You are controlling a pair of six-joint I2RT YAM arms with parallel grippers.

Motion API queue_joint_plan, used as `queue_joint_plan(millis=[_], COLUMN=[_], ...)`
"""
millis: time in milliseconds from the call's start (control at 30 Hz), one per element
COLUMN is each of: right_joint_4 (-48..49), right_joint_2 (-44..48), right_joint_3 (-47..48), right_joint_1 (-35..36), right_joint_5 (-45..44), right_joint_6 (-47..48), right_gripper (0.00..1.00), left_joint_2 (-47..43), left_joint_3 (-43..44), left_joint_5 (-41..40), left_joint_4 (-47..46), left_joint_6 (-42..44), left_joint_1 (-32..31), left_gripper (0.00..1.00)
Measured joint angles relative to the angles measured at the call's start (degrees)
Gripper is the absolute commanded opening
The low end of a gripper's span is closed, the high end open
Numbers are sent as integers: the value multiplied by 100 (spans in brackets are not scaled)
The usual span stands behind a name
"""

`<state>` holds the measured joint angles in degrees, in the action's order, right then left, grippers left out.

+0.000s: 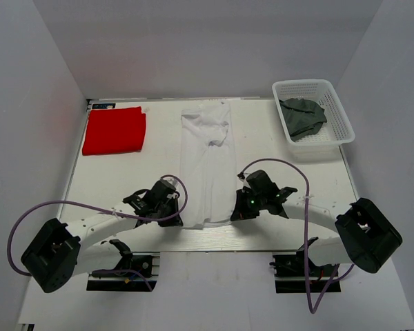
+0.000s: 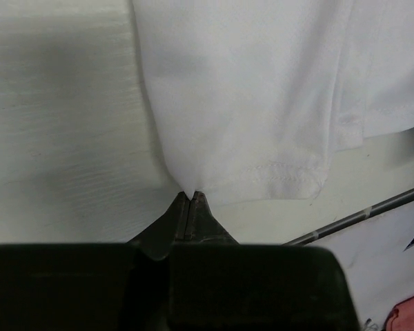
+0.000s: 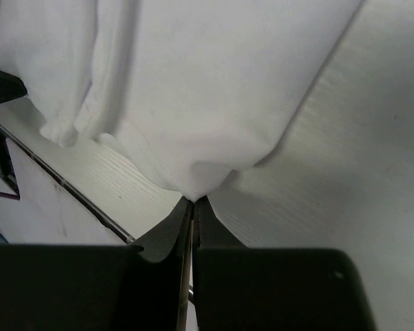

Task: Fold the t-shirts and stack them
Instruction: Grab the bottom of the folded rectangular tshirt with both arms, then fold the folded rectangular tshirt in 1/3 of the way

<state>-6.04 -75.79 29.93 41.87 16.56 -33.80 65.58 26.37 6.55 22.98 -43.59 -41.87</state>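
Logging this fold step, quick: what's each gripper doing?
Left gripper: shut on the white t-shirt.
Right gripper: shut on the white t-shirt.

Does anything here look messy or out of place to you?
Only small things. The grey-green shirt lies crumpled in the basket at the far right, not folded. The white shirt in the middle is folded into a long strip, with wrinkles bunched near its far end. The red shirt looks neatly folded. Nothing spilled or torn.
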Motion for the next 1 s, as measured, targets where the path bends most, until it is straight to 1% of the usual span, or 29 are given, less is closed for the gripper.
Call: queue_joint_plan(millis=[100, 267, 433, 600, 767, 1000], right_joint_4=[57, 214, 175, 199, 256, 345], right_joint_2=[63, 107, -116, -520, -946, -1676], right_joint_3=[144, 542, 1244, 1864, 2374, 3134], right_joint_1=[0, -13, -116, -330, -557, -857], right_joint_5=[-125, -575, -1108, -1552, -1812, -1921], right_joint_6=[109, 197, 273, 278, 302, 424], right_gripper=[0, 0, 0, 0, 0, 0], left_joint_2=[-122, 42, 920, 1725, 2402, 3049], left_joint_3=[212, 1008, 2234, 3106, 3980, 4721], left_joint_5=[-192, -848, -1633, -2120, -2371, -2288], left_joint_4=[157, 260, 271, 382, 396, 192], left_joint_6=[48, 125, 186, 407, 748, 1198], left_joint_1=[9, 33, 120, 356, 656, 1049], left_gripper=[0, 0, 0, 0, 0, 0])
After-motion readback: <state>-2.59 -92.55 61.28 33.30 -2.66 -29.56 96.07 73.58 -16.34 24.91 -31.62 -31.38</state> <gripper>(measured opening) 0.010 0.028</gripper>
